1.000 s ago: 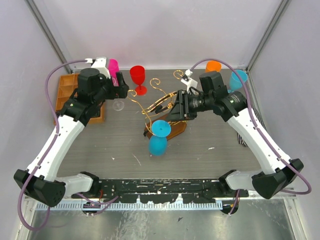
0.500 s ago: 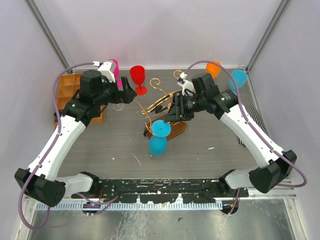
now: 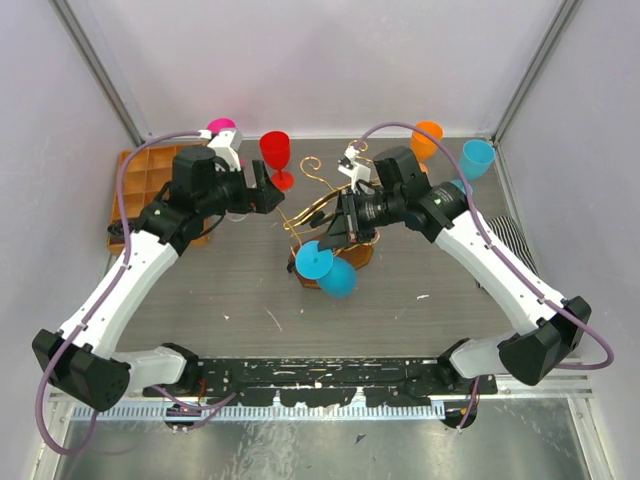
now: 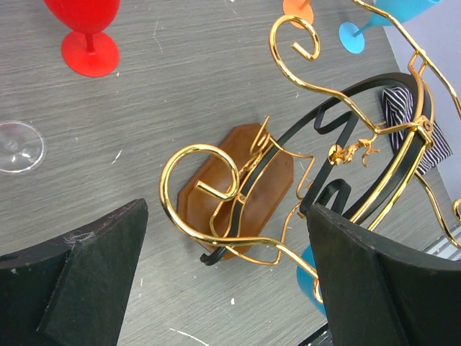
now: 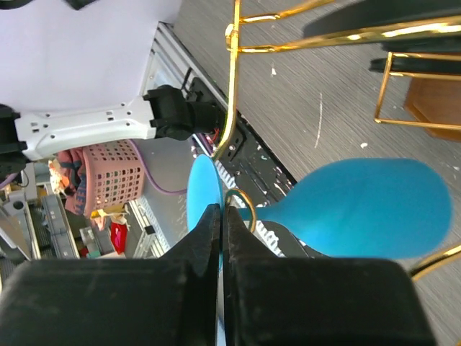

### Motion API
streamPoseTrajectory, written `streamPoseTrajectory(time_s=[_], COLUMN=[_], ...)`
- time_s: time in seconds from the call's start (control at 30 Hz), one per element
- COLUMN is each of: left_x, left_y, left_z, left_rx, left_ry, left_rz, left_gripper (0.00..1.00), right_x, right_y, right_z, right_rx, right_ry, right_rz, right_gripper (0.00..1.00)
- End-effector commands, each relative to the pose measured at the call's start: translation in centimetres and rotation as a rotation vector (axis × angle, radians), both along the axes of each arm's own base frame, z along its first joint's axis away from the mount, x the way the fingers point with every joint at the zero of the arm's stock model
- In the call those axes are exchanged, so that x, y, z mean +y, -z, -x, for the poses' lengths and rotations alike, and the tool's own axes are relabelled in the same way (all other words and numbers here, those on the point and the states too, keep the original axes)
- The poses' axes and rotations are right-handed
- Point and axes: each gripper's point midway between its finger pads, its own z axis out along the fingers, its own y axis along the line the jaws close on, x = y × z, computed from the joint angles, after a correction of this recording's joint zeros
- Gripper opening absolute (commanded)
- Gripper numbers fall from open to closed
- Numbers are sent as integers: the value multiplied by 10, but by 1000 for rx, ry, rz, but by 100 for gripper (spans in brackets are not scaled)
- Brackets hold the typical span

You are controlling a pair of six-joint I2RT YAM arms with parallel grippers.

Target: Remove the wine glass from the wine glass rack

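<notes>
My right pincer (image 5: 220, 215) is pressed together at the foot of the glass (image 5: 360, 209), at six o'clock of the rack (image 4: 270, 184). It seems light and slick, so take the stem.

The left arm (image 3: 118, 290) and the right arm (image 3: 505, 275) had white shells on their long links and black housings at the joints. A big angular black housing sat in each lower corner of the frame. One thin purple cable (image 3: 125, 175) ran along the left arm, and a second one (image 3: 405, 127) along the right arm. Near each wrist there was a small white bracket (image 3: 226, 140). The left hand (image 4: 225, 213) had wide, flat, matte black fingers (image 4: 79, 281). The right hand (image 5: 222, 216) was black as well.
</notes>
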Motion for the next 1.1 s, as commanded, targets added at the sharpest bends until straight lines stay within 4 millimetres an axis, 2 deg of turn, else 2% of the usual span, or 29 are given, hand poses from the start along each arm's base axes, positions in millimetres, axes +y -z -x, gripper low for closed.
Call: streamPoseTrajectory(time_s=[0.0, 0.3, 0.7, 0.9, 1.07], left_x=[-12, -14, -8, -7, -6], left_y=[6, 0, 5, 2, 2], left_z=[-5, -10, -7, -6, -6], left_rx=[14, -19, -22, -33, -35], left_ry=[8, -7, -14, -13, -17], left_rz=[18, 12, -12, -20, -23], left_gripper=[98, 98, 98, 98, 98], right_x=[6, 15, 14, 3, 17], right_y=[-6, 4, 17, 7, -6], right_z=[-3, -27, -96, -133, -142], right_rx=[-51, -67, -91, -133, -133], right_ry=[-24, 37, 168, 225, 172], right_rz=[-22, -36, -86, -117, -179], right_gripper=[1, 1, 1, 1, 1])
